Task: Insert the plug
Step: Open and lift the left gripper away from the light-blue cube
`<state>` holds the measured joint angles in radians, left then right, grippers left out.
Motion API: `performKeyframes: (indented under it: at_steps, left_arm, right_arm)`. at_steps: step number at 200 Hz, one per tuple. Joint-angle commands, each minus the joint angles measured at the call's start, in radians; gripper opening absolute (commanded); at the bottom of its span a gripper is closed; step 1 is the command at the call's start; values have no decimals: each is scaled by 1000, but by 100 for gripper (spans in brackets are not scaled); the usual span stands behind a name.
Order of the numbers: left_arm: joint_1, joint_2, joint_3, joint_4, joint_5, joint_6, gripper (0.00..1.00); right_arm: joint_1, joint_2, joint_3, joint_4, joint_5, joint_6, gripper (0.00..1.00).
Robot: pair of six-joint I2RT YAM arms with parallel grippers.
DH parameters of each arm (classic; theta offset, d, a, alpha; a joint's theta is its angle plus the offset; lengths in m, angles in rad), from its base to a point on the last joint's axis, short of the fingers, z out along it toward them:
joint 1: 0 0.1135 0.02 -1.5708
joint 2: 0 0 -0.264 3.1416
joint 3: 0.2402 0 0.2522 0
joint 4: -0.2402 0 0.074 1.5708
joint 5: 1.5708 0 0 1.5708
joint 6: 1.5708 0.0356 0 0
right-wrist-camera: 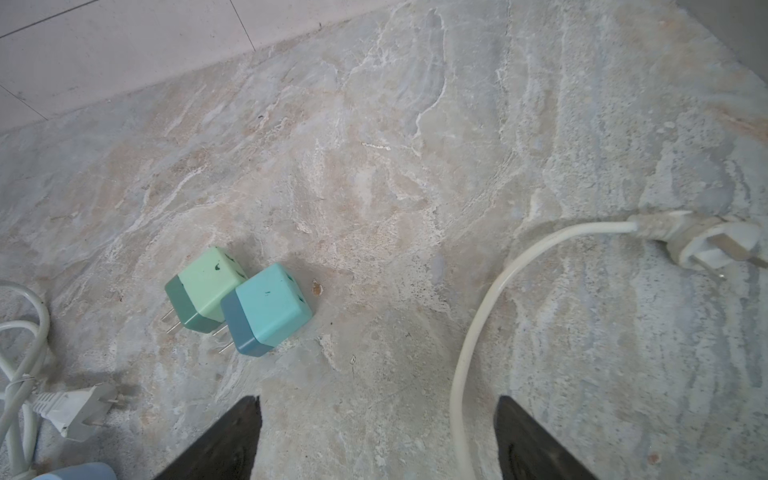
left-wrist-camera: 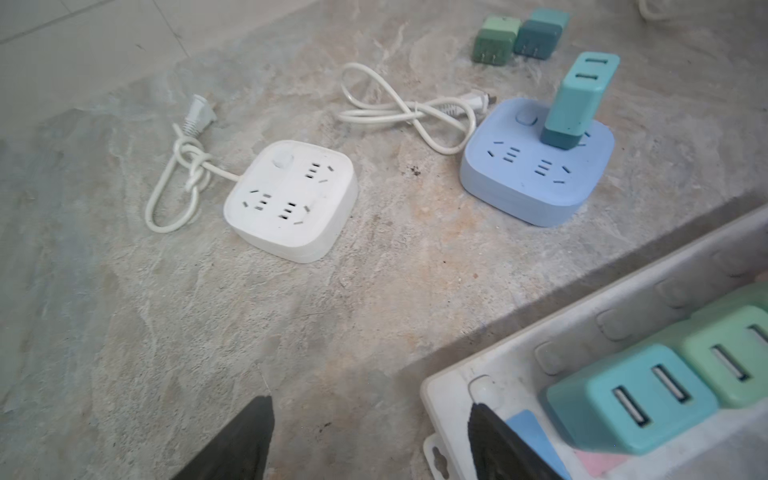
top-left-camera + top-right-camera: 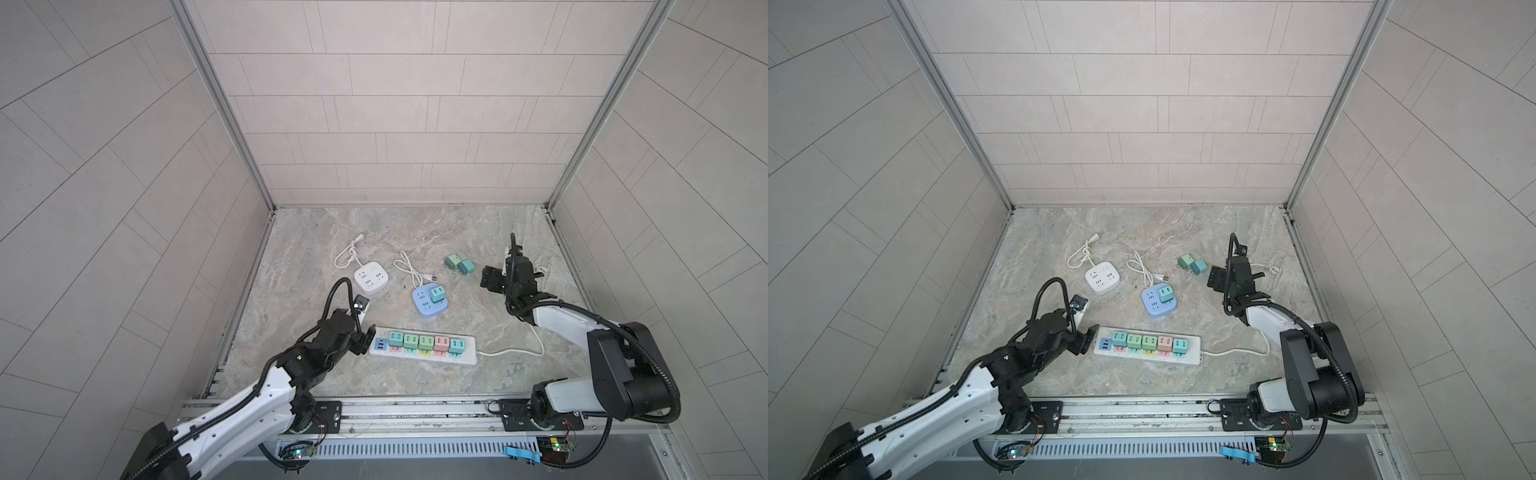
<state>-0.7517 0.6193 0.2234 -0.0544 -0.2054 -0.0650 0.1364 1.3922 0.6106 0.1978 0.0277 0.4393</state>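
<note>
Spread and empty: left gripper [image 2: 368, 405], right gripper [image 1: 378, 401]. One strip [image 3: 469, 356] holds seemingly five plugs [image 3: 424, 342]; one blue cube [image 3: 422, 307] carries one plug [image 3: 436, 294]; two loose plugs [image 1: 266, 309]; one white cube [image 3: 371, 280].

The long strip [image 3: 424, 360] lies nearest me; behind it sit the left socket [image 3: 371, 281] and right socket [image 3: 422, 308], a plug [image 3: 436, 294] standing in the latter; loose plugs [image 3: 460, 264] lie farther back, rightward.

Back of counter [image 3: 415, 232] open wall to wall. Mid-counter: white square socket [image 3: 371, 280] & blue square socket [image 3: 423, 307] w/ teal adapter [image 3: 436, 294] upright on it, cords [image 2: 192, 156] looped behind, narrow gap btwn them. Bare lane btwn sockets & power strip [image 3: 468, 348]. Two loose adapters [image 3: 459, 264] lie right of blue socket; strip's cord [image 1: 468, 332] crosses front right.
</note>
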Motion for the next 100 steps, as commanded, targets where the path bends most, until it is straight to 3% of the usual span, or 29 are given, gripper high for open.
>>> performKeyframes:
  at_steps: [1, 39, 53, 74, 100]
  left_arm:
    - [8, -108, -35, 166, -90, -54, 83]
    - [7, -97, -32, 160, -176, -69, 85]
    - [7, -59, 21, 61, -184, -118, 85]
    - [8, -25, 63, -41, -127, -162, 85]
    - [8, -17, 37, 37, -40, -135, 82]
  right_arm:
    - [-1, 14, 58, -82, -5, 25, 89]
    - [11, 61, 119, -64, -91, 124, 86]
    - [18, 99, 195, -144, -68, 145, 85]
    - [35, 168, 317, -268, -60, 132, 82]
    - [84, 220, 387, -309, -5, 117, 81]
